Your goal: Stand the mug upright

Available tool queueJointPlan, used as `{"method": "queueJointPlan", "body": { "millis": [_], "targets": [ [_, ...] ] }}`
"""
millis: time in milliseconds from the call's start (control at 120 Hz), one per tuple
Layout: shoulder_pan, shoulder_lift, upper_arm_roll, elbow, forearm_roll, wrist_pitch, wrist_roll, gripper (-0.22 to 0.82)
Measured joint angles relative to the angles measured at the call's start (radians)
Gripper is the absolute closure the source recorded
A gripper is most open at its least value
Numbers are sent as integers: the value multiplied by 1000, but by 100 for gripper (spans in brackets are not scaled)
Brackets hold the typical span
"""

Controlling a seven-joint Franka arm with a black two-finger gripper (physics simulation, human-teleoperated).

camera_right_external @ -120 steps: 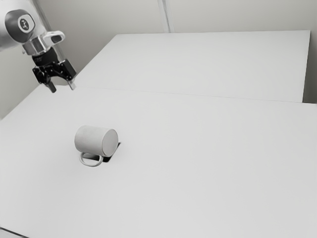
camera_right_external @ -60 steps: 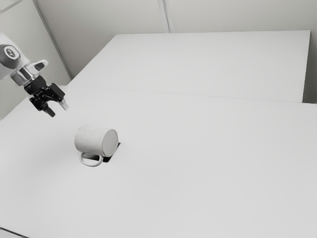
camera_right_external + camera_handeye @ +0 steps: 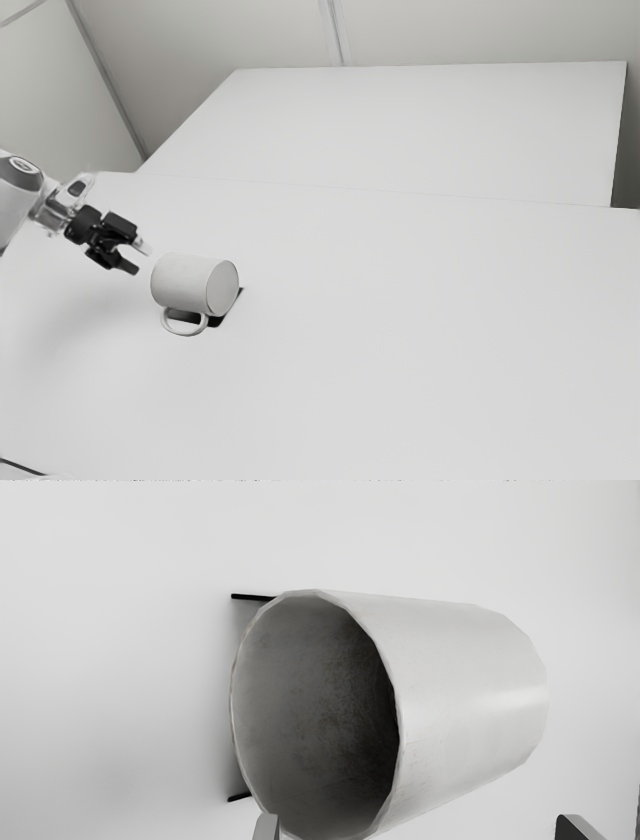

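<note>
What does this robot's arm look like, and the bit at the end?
The arm is smooth and white, with a dark grey cap bearing a pale round mark, then a silvery section. The gripper is black and angular, with two fingers; up close, the fingertips show light grey.

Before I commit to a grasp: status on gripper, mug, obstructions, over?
Gripper open, near the mouth end. Mug lying on its side. Black piece poking out beneath it, might snag.

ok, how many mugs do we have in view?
1. The mug lies on its side on the table, just beyond the open gripper, its mouth toward the gripper and its base toward the exterior view's right.
</note>
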Motion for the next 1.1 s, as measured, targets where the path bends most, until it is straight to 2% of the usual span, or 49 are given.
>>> {"method": "queueJointPlan", "body": {
  "millis": [300,667,892,933,1100],
  "targets": [
    [40,63,-1,-42,-158,3,174,0],
    [56,67,-3,-121,-338,-70,328,0],
    [42,67,-34,-131,-386,-108,385,0],
    [41,67,-41,-132,-389,-112,393,6],
    [42,60,-62,-132,-401,-119,417,47]
  ]
}}
